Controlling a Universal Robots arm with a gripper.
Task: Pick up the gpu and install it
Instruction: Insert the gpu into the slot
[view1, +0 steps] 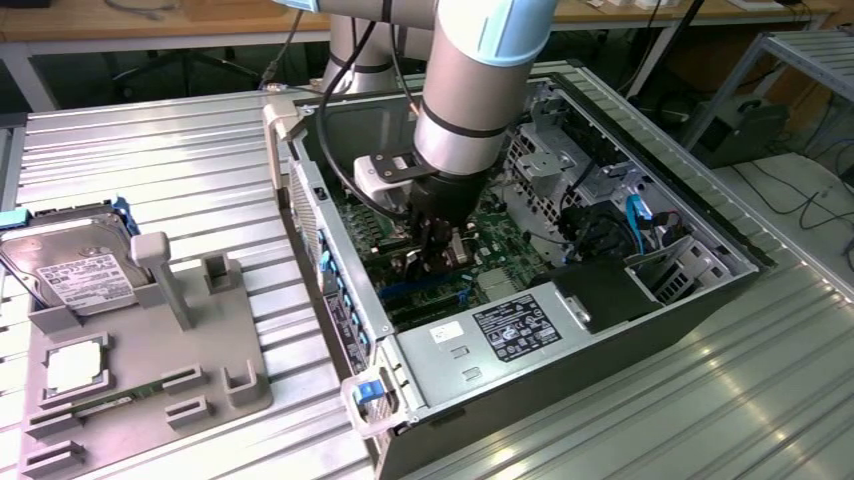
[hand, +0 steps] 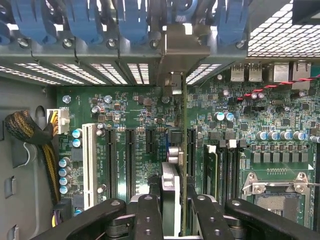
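Green gpu, one, edge-on in claw above motherboard

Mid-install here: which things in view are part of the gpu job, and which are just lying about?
Part of the job:
- gpu, edge-on, held upright over the motherboard slots
- gripper, shut on the gpu
- computer case, open

Lying about:
- hard drive in the grey holder, on the exterior view's left
- power supply
- yellow-black cable bundle
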